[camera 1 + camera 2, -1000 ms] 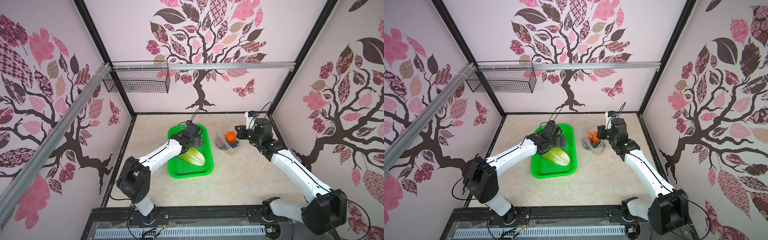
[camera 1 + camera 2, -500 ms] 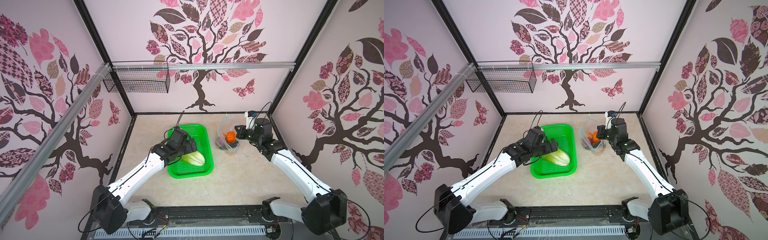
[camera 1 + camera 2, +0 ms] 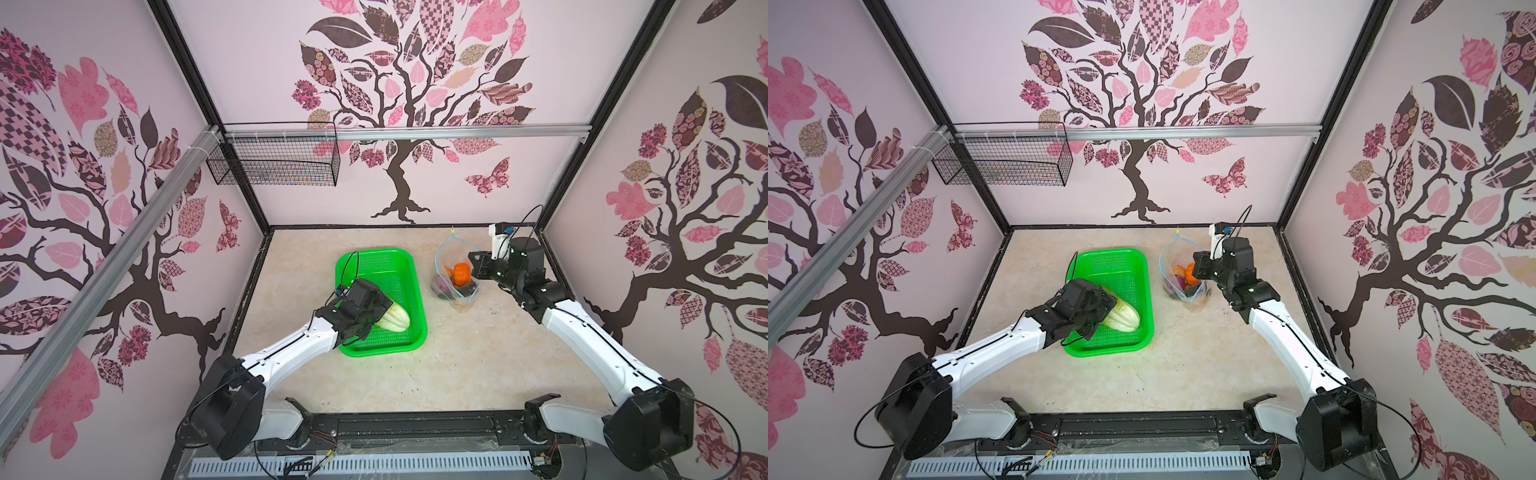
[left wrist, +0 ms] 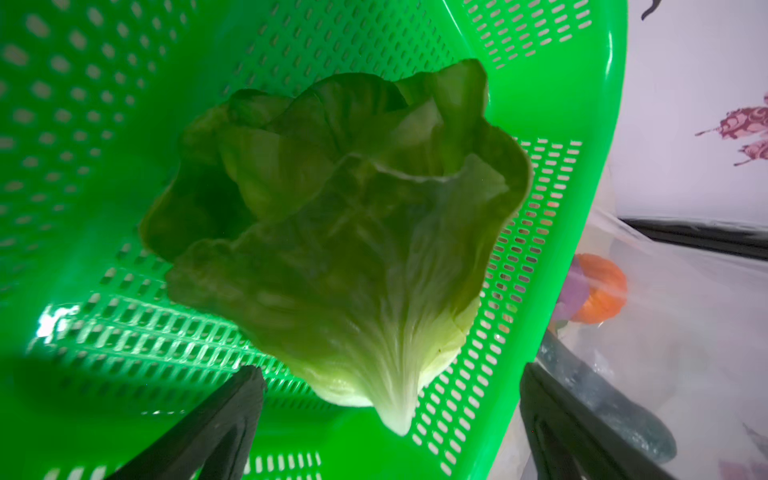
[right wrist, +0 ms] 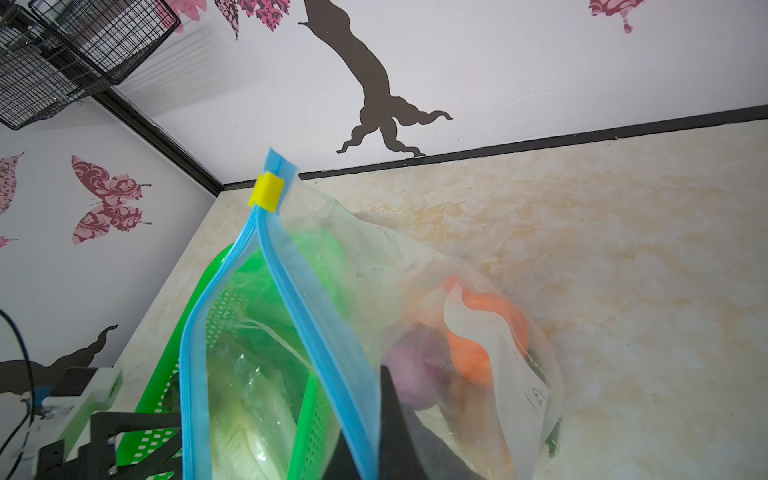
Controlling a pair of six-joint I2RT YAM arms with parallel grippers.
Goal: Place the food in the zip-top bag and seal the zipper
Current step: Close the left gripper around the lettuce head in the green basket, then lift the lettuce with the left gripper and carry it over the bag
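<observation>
Cabbage (image 3: pixel 395 320) lies alone in the green basket (image 3: pixel 399 255). The left end effector (image 4: pixel 388 384) hangs over it with its jaws spread wide on either side of the pale stalk end, and as far as I can see they are not touching it. Just beside the basket, the zip-top bag (image 5: pixel 374 266) stands on the surface (image 3: pixel 457 365) with a pumpkin (image 3: pixel 461 272) and a purple onion (image 3: pixel 439 286) already inside. The right end effector (image 3: pixel 474 267) is pinched tight on one side of the bag's mouth, holding it up.

What worries me is the fit. The cabbage looks bulky, though the mouth, framed by the blue zipper (image 5: pixel 286 291), gapes in a wide loop. A grab on the loose leaves rather than the firm stalk could let the cabbage slip. Pushing it in hard could drag the film out of the right pinch, or tip the bag and spill what it holds. The light basket might also lift along with the cabbage.
</observation>
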